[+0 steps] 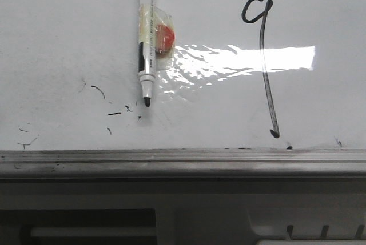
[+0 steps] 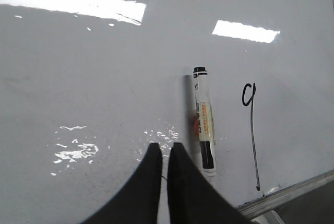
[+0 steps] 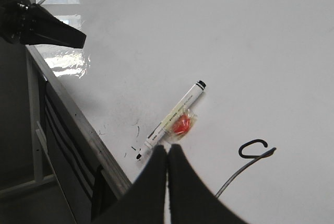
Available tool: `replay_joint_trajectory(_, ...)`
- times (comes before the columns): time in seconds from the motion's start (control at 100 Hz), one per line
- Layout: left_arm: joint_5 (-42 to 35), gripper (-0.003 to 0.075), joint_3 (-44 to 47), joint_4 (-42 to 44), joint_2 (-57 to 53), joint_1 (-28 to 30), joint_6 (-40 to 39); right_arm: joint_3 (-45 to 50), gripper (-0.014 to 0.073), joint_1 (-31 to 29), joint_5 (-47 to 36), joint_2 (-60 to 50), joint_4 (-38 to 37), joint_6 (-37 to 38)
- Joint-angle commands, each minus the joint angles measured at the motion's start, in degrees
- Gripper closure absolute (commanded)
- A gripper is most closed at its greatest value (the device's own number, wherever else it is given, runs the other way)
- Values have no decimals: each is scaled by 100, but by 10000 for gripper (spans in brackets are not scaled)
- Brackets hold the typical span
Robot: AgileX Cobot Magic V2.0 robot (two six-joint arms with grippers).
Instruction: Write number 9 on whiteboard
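Note:
The whiteboard [image 1: 57, 28] lies flat, glossy white, with a glare patch. A black number 9 [image 1: 267, 91], a small loop over a long tail, is drawn at the right; it also shows in the left wrist view [image 2: 253, 145] and the right wrist view [image 3: 240, 151]. A white marker pen [image 1: 147, 39] lies free on the board to the left of the 9, its bare tip toward the ledge, with a red piece [image 1: 164, 36] taped to its side. My left gripper [image 2: 166, 148] is shut and empty beside the pen [image 2: 204, 122]. My right gripper [image 3: 167, 150] is shut and empty above the pen [image 3: 172, 121].
A grey metal ledge [image 1: 183, 156] runs along the board's near edge. Small black scribbles [image 1: 114, 108] lie near the pen tip. The left arm [image 3: 36, 23] shows dark beyond the ledge in the right wrist view. No gripper shows in the front view.

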Motion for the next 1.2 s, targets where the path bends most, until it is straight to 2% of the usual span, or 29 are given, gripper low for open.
replay_joint_trajectory(0.0, 84, 739, -130, -8, -45, -46, 29, -138, 667, -39, -332, 45, 39, -10)
replay_joint_trajectory(0.66, 115, 739, -94, 54, -58, -46, 29, -138, 667, -39, -332, 45, 39, -10)
replay_joint_trajectory(0.73, 103, 739, 12, 664, -58, -12, 15, -138, 667, -39, -332, 45, 39, -10)
replay_joint_trajectory(0.8, 204, 739, 188, 1960, -58, 130, -196, -138, 667, -39, -332, 45, 39, -10)
replay_joint_trajectory(0.87, 255, 739, 393, 3441, -58, 456, -956, -138, 667, -39, -332, 45, 39, -10)
replay_joint_trajectory(0.97, 567, 739, 688, 5644, -100, 1314, -2967, -138, 667, -39, -332, 45, 39, -10)
replay_joint_trajectory(1.09, 1647, 739, 983, 7922, -300, 2583, -5623, -138, 667, -39, -332, 45, 39, -10)
replay_joint_trajectory(1.19, 2851, 739, 1183, 8990, -593, 3571, -7232, -138, 667, -39, -332, 45, 39, -10)
